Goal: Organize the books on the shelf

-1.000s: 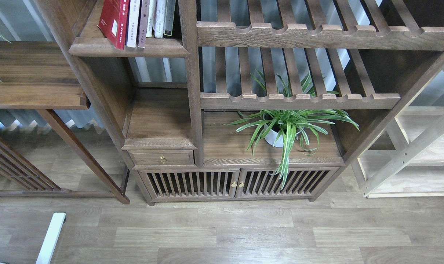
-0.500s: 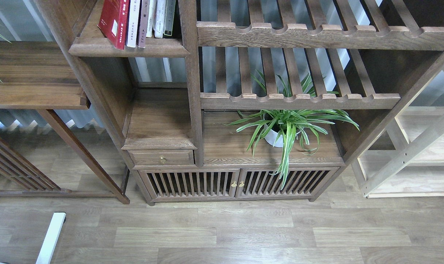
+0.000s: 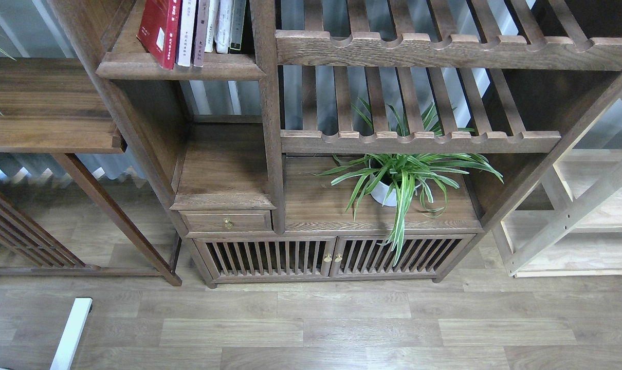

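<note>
The books (image 3: 193, 31) stand upright in a short row on the top left board of the dark brown wooden shelf (image 3: 223, 169). A thick red book (image 3: 159, 28) is at the left end. Thinner white, mauve-brown and dark green spines stand to its right, up against the shelf's upright post. The tops of the books are cut off by the frame's upper edge. Neither of my arms nor either gripper shows in the head view.
A potted spider plant (image 3: 401, 177) in a white pot sits on the lower right board under two slatted racks (image 3: 419, 139). A small drawer (image 3: 226, 222) and slatted doors (image 3: 326, 257) are below. A dark table (image 3: 43, 108) stands left, a pale wooden rack (image 3: 578, 221) right, and a white bar (image 3: 72, 331) lies on the floor.
</note>
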